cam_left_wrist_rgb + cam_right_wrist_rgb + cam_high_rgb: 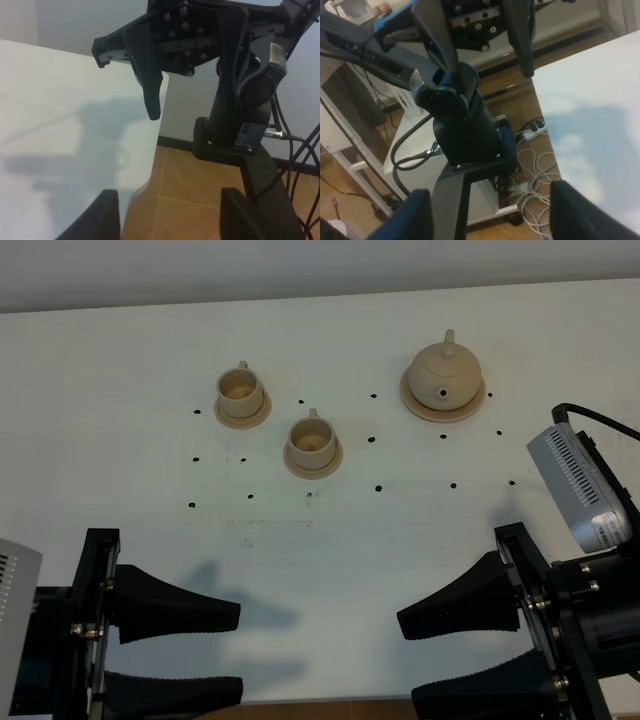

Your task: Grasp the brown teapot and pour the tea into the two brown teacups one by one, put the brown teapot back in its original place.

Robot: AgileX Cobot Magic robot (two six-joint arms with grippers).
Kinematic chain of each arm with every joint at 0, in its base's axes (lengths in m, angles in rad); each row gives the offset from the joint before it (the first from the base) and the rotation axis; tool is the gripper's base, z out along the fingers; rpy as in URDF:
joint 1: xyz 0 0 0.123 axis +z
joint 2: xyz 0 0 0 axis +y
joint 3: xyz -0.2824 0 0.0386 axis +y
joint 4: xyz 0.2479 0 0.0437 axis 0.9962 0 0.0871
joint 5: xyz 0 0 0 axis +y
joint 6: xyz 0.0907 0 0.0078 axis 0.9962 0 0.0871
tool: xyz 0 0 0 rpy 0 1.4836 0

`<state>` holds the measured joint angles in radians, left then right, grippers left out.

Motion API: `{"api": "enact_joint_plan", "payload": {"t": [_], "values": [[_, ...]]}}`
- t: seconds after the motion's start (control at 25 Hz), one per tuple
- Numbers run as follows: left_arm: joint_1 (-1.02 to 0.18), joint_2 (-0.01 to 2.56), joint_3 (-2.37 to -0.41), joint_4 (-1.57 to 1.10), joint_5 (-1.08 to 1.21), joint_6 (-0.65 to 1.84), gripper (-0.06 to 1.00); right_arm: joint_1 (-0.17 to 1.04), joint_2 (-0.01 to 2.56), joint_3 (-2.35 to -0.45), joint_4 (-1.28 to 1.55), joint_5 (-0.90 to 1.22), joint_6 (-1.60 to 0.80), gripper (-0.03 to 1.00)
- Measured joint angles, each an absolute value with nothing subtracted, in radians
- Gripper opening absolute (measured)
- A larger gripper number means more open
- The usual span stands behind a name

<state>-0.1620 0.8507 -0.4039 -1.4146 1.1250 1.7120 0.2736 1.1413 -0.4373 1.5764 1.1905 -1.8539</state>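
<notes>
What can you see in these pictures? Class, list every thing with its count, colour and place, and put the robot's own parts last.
teapot: one, tan-beige, far right of the table, on the wide saucer
wide saucer: one, tan-beige, under the teapot
teacups: two, tan-beige, far side, left of the teapot, each on its own saucer
cup saucers: two, tan-beige, under the cups
dots: several, black, scattered on the table around the crockery
table: one, white
floor: brown wood, below the table edge
cables: several, pale, on the floor
left tool: one, black, near left edge, open, empty
right tool: one, black, near right edge, open, empty
</notes>
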Motion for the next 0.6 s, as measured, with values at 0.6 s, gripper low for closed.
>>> {"api": "enact_joint_plan", "payload": {"t": [0.6], "values": [[-0.162,0.851,-0.404,-1.415,1.125,1.709,0.49,0.274,1.141,-0.437,1.576,1.191,-1.854,0.52]]}}
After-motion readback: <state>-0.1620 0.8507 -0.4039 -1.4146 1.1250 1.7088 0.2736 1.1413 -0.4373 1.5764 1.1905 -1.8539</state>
